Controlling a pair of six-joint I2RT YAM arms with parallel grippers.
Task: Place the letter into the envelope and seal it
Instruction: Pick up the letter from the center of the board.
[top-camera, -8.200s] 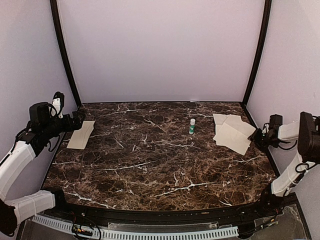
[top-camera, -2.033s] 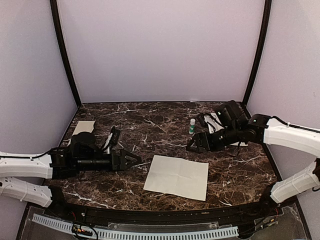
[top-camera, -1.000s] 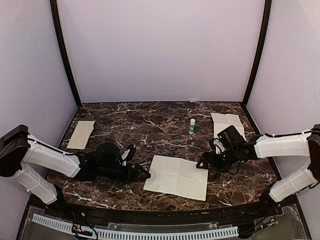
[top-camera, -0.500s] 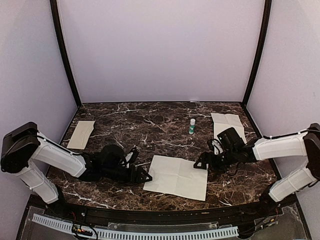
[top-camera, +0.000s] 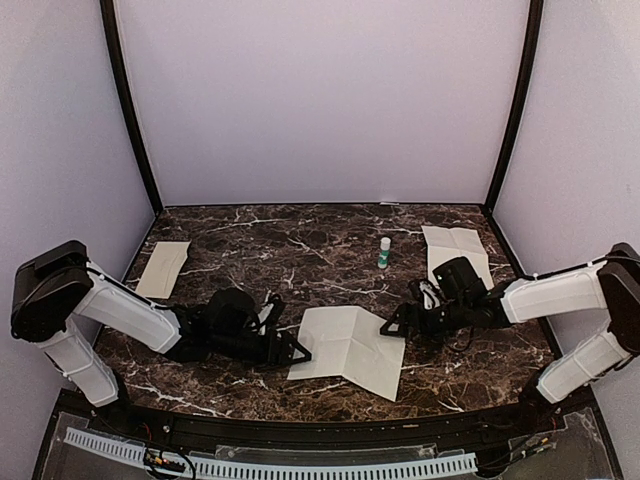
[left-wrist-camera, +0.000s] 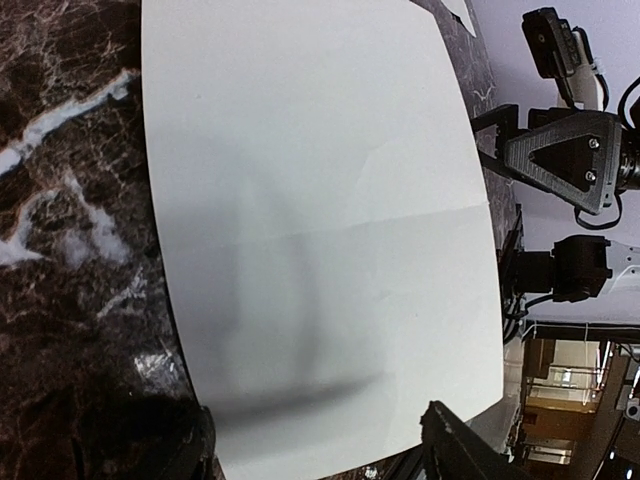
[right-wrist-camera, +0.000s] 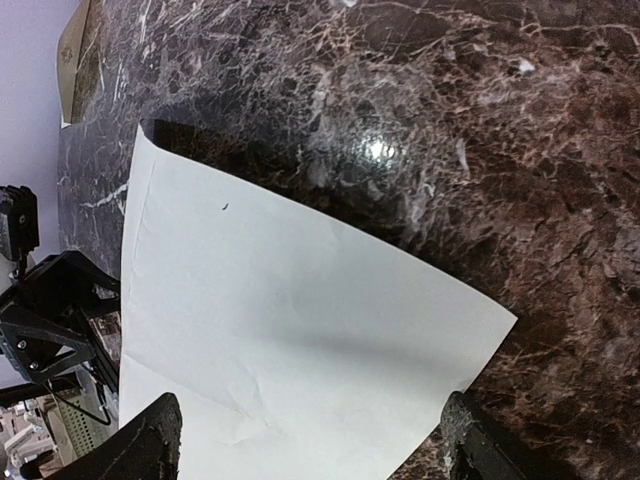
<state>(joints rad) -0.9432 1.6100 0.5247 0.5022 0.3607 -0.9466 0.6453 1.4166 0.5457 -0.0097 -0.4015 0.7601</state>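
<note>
The letter (top-camera: 345, 345), a wide cream sheet with crossing creases, lies on the front middle of the marble table and bulges up along a crease. My left gripper (top-camera: 297, 352) lies low at its left edge, open, its two fingers straddling that edge (left-wrist-camera: 320, 455). My right gripper (top-camera: 392, 328) is at the right edge, also open, with the sheet's corner between its spread fingers (right-wrist-camera: 315, 450). The letter (left-wrist-camera: 320, 230) fills the left wrist view, and the letter (right-wrist-camera: 290, 330) shows in the right wrist view too. The envelope (top-camera: 162, 268), a narrow cream rectangle, lies flat at the far left, away from both grippers.
A small green and white glue stick (top-camera: 384, 252) stands upright behind the letter, right of centre. Another creased pale sheet (top-camera: 455, 245) lies at the back right. Dark posts and pale walls close in the table (top-camera: 300, 250) on three sides.
Both grippers have slid inward onto the letter's side edges. The letter's right edge has shifted left and the sheet now buckles upward instead of lying flat.
</note>
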